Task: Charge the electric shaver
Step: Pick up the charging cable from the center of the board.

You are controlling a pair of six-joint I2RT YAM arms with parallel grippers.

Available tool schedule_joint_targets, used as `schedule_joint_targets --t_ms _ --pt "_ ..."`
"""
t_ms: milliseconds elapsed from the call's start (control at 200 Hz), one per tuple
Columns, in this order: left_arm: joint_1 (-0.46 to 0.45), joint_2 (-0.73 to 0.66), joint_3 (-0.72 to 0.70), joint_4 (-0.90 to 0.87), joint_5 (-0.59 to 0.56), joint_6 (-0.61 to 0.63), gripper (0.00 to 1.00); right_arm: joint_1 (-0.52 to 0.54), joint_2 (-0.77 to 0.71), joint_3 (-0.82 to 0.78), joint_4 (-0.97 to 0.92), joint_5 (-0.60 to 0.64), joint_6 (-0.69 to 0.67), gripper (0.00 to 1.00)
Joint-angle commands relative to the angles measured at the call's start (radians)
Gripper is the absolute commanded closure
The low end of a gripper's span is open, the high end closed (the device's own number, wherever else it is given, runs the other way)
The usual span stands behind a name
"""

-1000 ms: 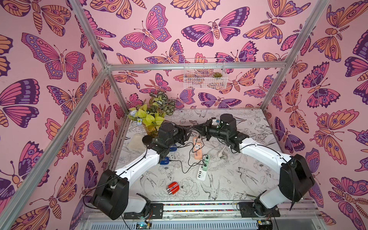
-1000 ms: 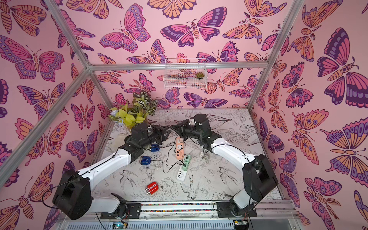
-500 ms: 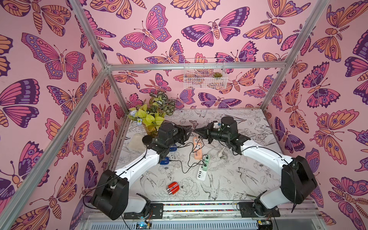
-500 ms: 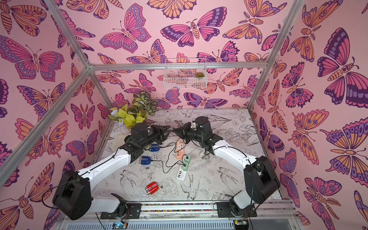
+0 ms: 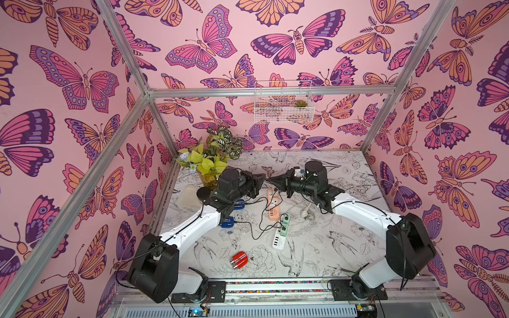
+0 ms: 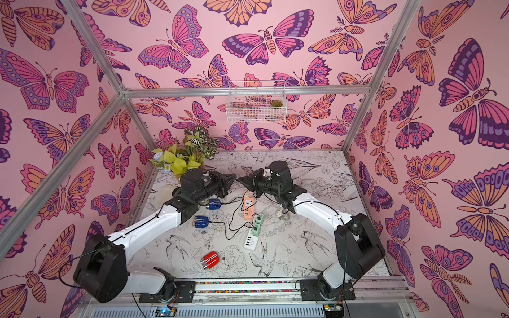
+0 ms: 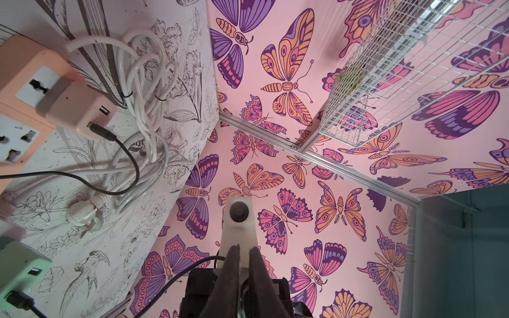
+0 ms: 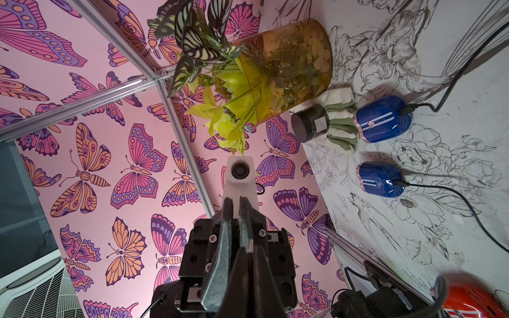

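**L gripper (image 5: 261,180) & R gripper (image 5: 271,180) tip-to-tip, red shaver (image 5: 239,259) on table (image 5: 330,247)**

Both hover over far-centre of table, facing each other, tips almost touching. L jaws narrowly apart, nothing seen betw them. R jaws pressed together, no obj visible in grip. Red shaver lies near-centre, well apart from both, near white power strip (image 5: 278,242).

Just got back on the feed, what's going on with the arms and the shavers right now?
Both arms are raised over the back of the table. The left tool and right tool point at each other, tips almost meeting. The right tool is shut; I cannot tell whether anything small sits between the two. One blue shaver and a second blue shaver lie with black cables plugged in. The red shaver lies near the front, untouched, with no cable showing in both top views.
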Motion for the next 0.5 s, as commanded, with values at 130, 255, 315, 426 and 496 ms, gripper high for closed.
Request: schedule_joint_targets --t_ms 130,255,315,426,496 --pt "-0.005 0.015 0.005 -0.011 0.053 0.008 0.73 -0.008 0.005 0.027 0.026 -0.011 0.0 1.0" --pt "-0.005 0.02 0.022 -0.004 0.052 0.014 0.83 -0.007 0.007 0.012 0.036 -0.009 0.003 1.0" --pt "-0.005 0.02 0.022 0.002 0.051 0.014 0.89 -0.008 0.008 0.01 0.038 -0.005 0.004 1.0" --pt "-0.005 0.016 0.016 0.007 0.05 0.012 0.91 -0.008 0.012 0.017 0.04 -0.008 0.0 1.0" --pt "-0.007 0.015 0.013 0.012 0.052 0.01 0.91 -0.008 0.012 0.022 0.042 -0.009 0.001 1.0"
